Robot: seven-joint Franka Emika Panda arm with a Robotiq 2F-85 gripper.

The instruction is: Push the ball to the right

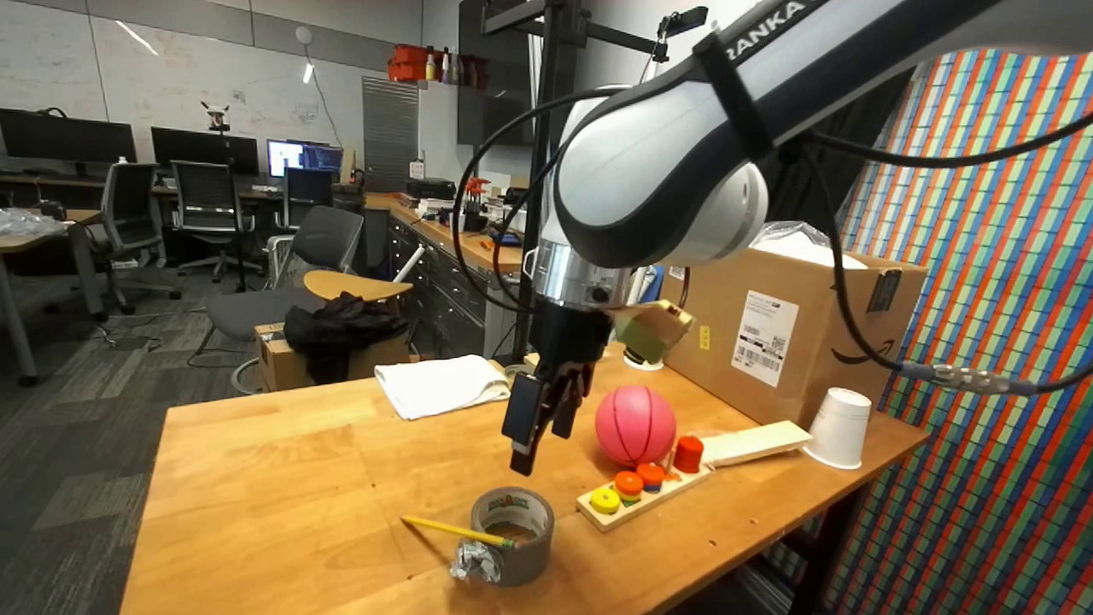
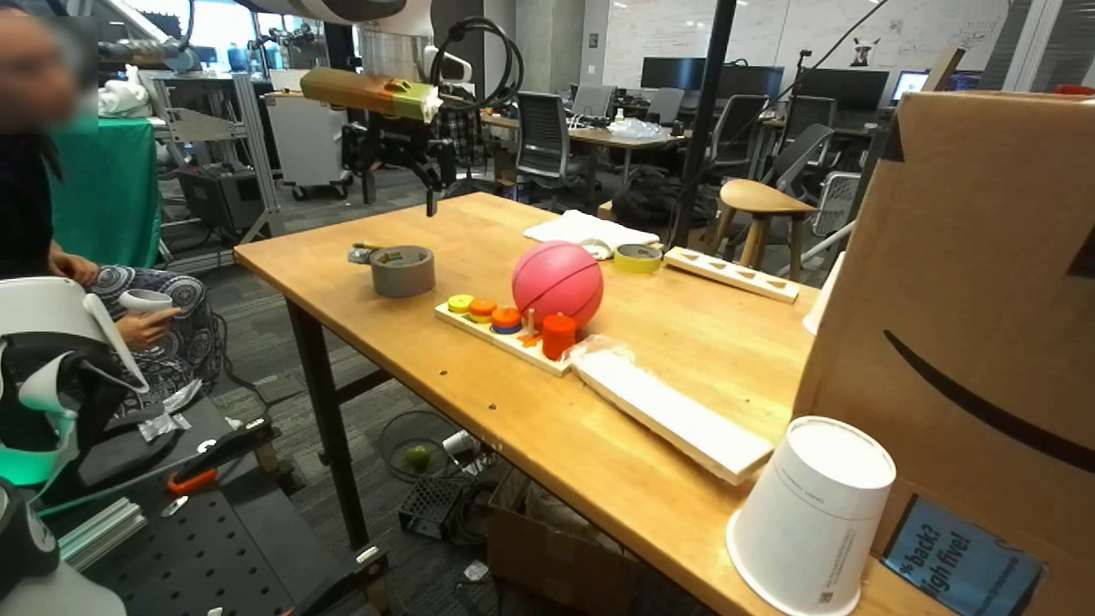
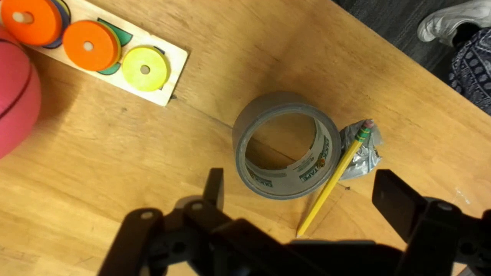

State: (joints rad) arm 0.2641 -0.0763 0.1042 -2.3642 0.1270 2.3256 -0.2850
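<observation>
The ball (image 1: 634,424), pinkish-red with dark seams, rests on the wooden table, touching or very close to the back of a peg board with red, orange and yellow blocks (image 1: 640,508). The ball shows whole in an exterior view (image 2: 558,284) and is cut off at the left edge of the wrist view (image 3: 15,99). My gripper (image 1: 544,440) hangs above the table, apart from the ball. In the wrist view the gripper (image 3: 301,186) is open, its fingers wide apart with nothing held. It also hangs high over the table in an exterior view (image 2: 400,197).
A grey tape roll (image 3: 287,191) with a pencil (image 3: 333,180) leaning on it stands below the gripper. A white plank (image 2: 667,411) extends from the peg board toward a white paper cup (image 2: 813,513) and a cardboard box (image 1: 717,299). A white towel (image 1: 440,384) lies at the table's far edge.
</observation>
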